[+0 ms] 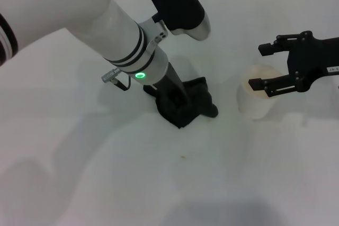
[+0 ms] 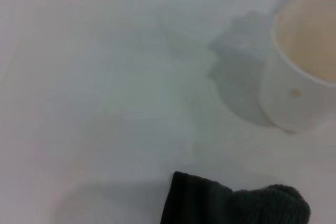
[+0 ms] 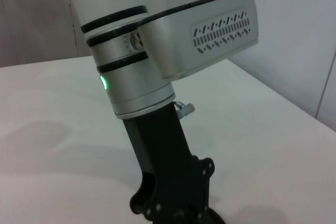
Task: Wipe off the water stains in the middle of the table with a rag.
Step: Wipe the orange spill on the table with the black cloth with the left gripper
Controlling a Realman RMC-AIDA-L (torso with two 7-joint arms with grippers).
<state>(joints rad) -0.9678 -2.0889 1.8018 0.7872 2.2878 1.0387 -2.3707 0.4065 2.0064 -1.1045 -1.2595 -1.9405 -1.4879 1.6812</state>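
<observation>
Black rag [image 1: 185, 104] bunched on white table [image 1: 79, 146], pressed down under left gripper [image 1: 177, 101]; fingers buried in cloth, so cannot tell open or closed. Stain not visible, probably under rag. Right gripper [image 1: 275, 67] hovering, spread open around cup [image 1: 257, 99], touching nothing. Risk: wide sweep toward right could knock cup; weak pressure could only smear liquid. Small label on right gripper, too tiny to read

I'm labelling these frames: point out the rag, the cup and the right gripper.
rag [image 1: 197, 99], head view, on its wrinkled right part.
cup [image 1: 255, 104], head view, on its side wall.
right gripper [image 1: 260, 66], head view, midway between its fingertips.
</observation>
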